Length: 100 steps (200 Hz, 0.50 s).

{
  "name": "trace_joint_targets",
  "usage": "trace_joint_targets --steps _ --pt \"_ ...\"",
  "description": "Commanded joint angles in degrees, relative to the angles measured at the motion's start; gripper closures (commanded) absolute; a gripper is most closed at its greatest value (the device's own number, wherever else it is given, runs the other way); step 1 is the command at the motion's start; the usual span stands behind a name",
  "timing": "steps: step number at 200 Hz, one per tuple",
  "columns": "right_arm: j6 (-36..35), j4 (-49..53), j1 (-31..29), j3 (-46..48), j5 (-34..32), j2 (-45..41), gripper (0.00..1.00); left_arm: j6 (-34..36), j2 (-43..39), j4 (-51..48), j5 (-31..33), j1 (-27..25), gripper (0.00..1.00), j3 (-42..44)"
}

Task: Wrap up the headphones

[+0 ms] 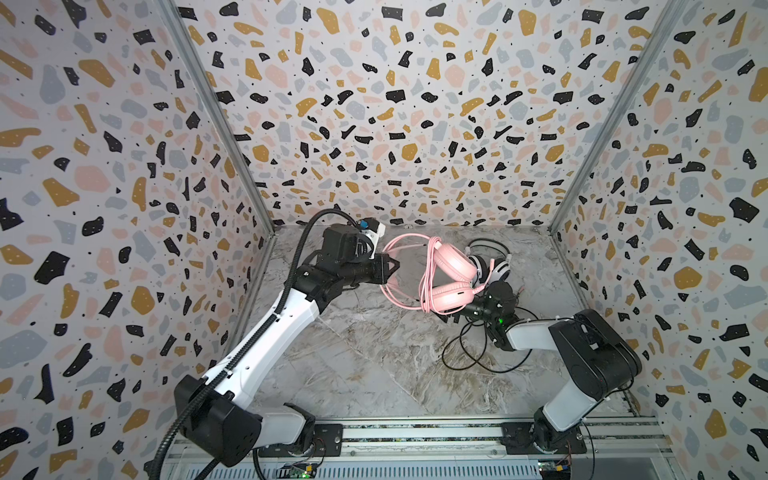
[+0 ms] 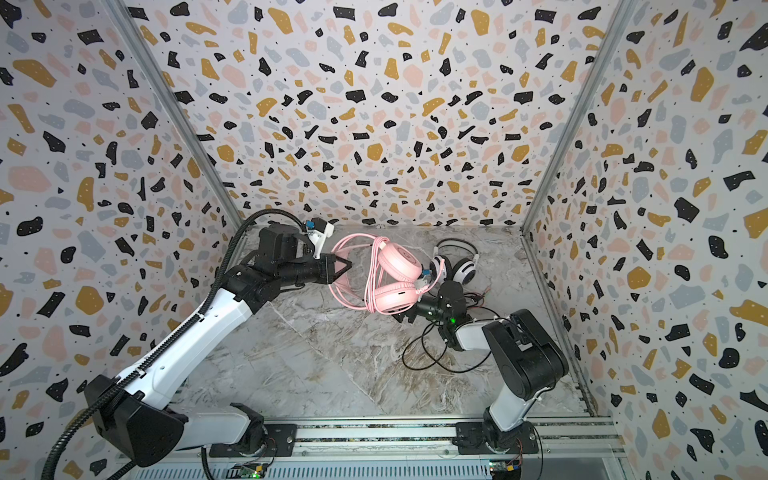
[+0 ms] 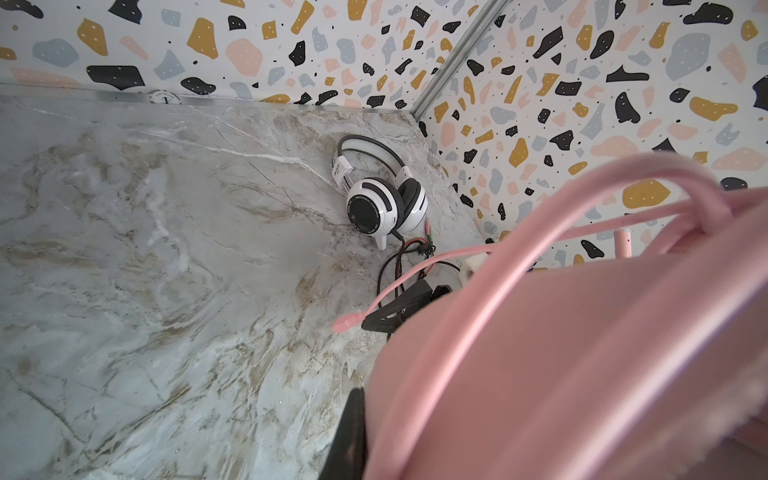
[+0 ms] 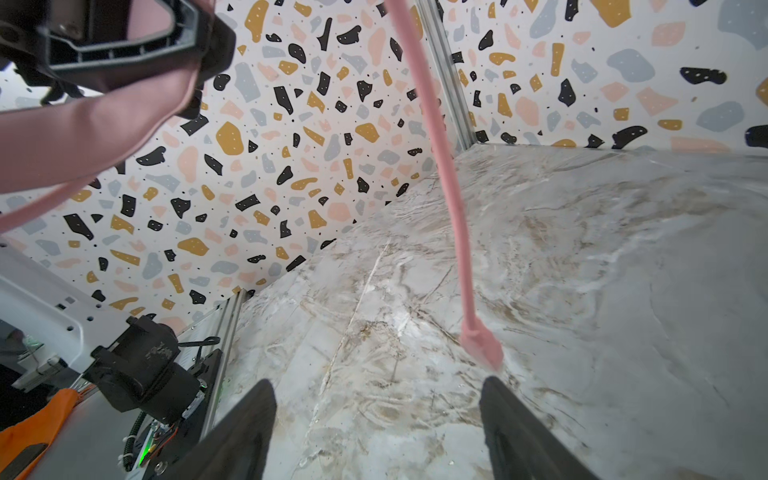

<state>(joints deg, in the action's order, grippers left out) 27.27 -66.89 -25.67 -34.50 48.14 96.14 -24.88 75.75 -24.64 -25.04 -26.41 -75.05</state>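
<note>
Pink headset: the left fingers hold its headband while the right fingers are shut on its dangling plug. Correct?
No. The right wrist view shows the right fingers apart, the plug hanging ungripped beside one. The left fingers do hold the headband.

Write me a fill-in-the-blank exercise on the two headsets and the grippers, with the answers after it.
1. The left gripper is shut on the headband of the ____ headset.
2. The right gripper holds nothing, and its jaws are ____.
3. The white-and-black headset lies on the table; its ear pads are ____.

Missing words: pink; open; black.
</note>
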Motion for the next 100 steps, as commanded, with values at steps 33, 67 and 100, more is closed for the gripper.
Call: trace_joint_targets --steps 33,67,100 --pt "2.4 -4.45 0.05 -3.65 2.01 1.4 0.26 -2.27 -2.31 4.11 -3.3 -0.13 1.0 -2.76" --pt "-0.73 1.52 0.5 -5.89 0.59 0.92 0.26 -2.28 -2.11 3.47 -3.2 -0.13 1.0 -3.75" --pt "-1.33 3.48 0.58 -6.87 0.82 0.73 0.29 -2.32 -2.01 3.33 -2.92 -0.15 1.0 -4.04"
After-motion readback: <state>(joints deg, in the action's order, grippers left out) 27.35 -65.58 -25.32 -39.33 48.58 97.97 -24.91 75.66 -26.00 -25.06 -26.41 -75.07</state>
